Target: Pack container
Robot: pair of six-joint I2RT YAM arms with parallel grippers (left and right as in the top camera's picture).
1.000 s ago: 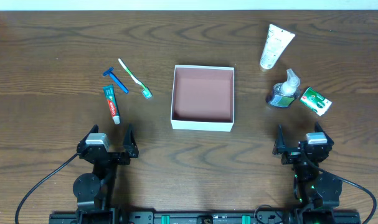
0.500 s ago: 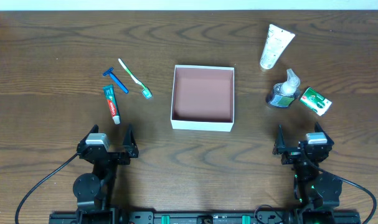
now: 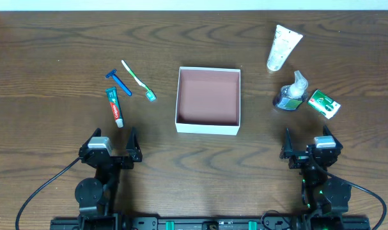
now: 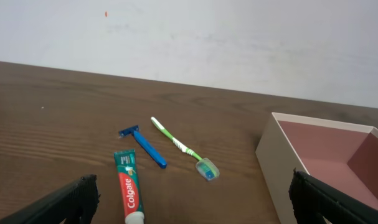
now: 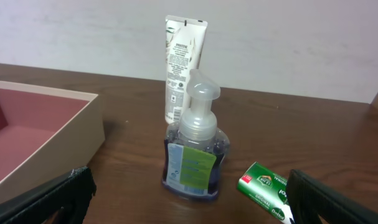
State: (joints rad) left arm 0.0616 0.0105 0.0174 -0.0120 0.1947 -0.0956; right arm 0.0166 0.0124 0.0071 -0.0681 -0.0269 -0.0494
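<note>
1. A toothpaste tube [image 3: 115, 107], a blue razor [image 3: 121, 83] and a green toothbrush [image 3: 138, 80] are lying close together on the tabletop [image 3: 46, 57], left of the container [image 3: 208, 100].
2. A white tube [image 3: 283, 47], a clear pump bottle [image 3: 292, 92] and a green packet [image 3: 324, 103] are being seen grouped on the container's right. In the right wrist view, the bottle is standing in front of the white tube and partly hiding it.
3. The container is lying at the middle of the tabletop, between the two groups. It is ahead of both hands and well apart from each.
4. The left hand [image 3: 110, 152] is being held near the front edge, with the toothpaste tube ahead of it. The right hand [image 3: 307, 150] is being held likewise, with the bottle ahead of it.
5. Both hands are being held with fingers spread wide, gripping nothing.
6. The container is showing as a shallow square box with white walls and a bare reddish-brown floor.
</note>
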